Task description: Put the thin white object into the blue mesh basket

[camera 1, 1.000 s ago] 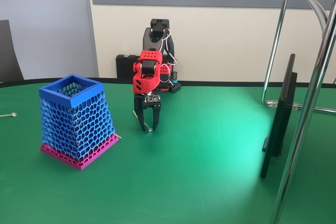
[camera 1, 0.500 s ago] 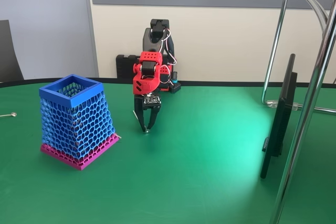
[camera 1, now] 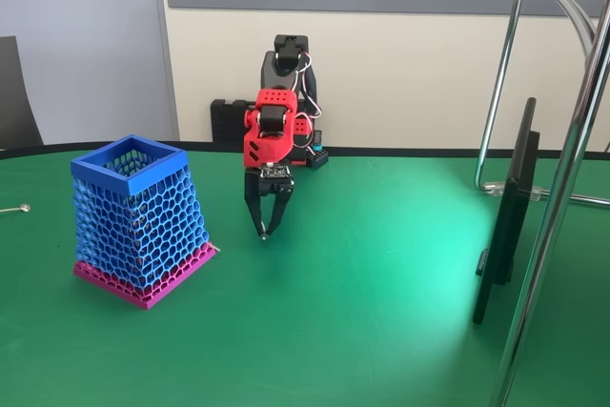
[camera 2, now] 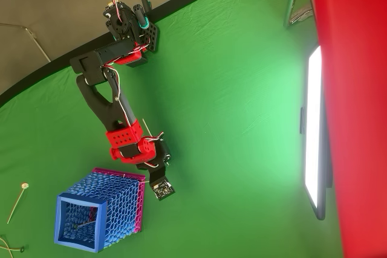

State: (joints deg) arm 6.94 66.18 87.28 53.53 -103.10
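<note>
The red and black gripper (camera 1: 264, 233) points straight down, its two dark fingers pressed together into one point at or just above the green table (camera 1: 381, 331). A pale speck sits at that point in the fixed view, too small to name, so I cannot tell whether anything is pinched there.

The blue mesh basket (camera 1: 132, 163) stands upright to the left of the gripper in the fixed view. It is near the gripper but apart from it, with a strip of bare cloth between its magenta base and the fingertips. Its square rim is lower than the gripper's red wrist housing. In the overhead view the open top (camera 2: 59, 219) shows a faint pale streak inside, too dim to identify.

The thin white object (camera 2: 13, 248), a curved strand with a tiny ball end, appears to lie at the bottom left corner of the overhead view, left of the basket and well apart from the gripper. The straighter pale stick with a round tip (camera 2: 16, 203) lies just above it in that view, also left of the basket.

Right of the gripper the cloth runs open as far as the flat monitor (camera 1: 505, 226) and the chrome stand tubes (camera 1: 553, 235) at the right edge. The table's dark edge curves behind the arm's base (camera 2: 130, 25)
</note>
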